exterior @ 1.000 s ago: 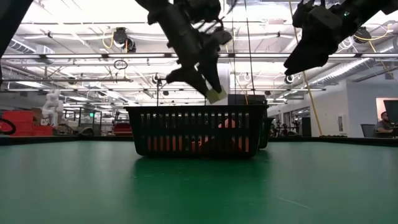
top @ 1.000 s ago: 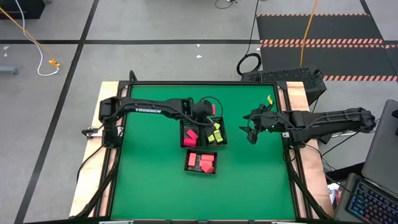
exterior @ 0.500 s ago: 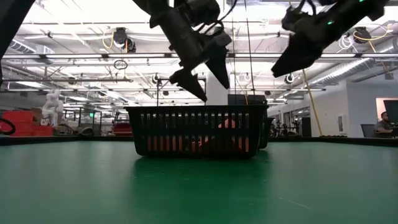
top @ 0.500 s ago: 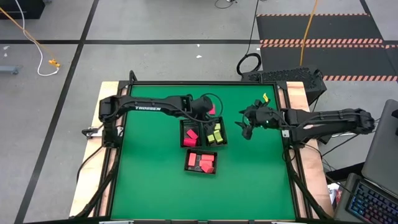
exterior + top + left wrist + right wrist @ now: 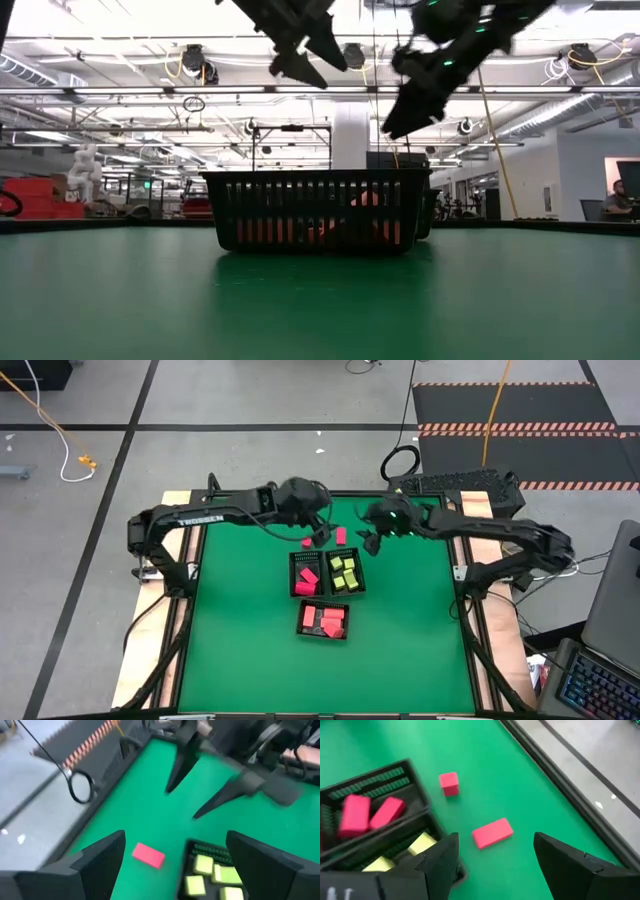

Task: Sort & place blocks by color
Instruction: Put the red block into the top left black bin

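Two black mesh trays stand side by side mid-table. The left one holds red blocks and the right one holds yellow-green blocks. A third tray, nearer, holds red blocks. A red bar and a red cube lie flat on the green table, just beyond the trays. My left gripper hangs open and empty, high above the far side of the trays. My right gripper hangs open and empty, above the table near the red bar.
A black raised rim borders the green table. The near half of the table and its left and right sides are bare green. In the low view both grippers hang well above the tray wall.
My left gripper has opened and let go of a yellow-green block over the right tray. It has then risen and gone toward the table's far edge. My right gripper has gone toward the table's left and far edge, toward the loose red blocks, staying open.
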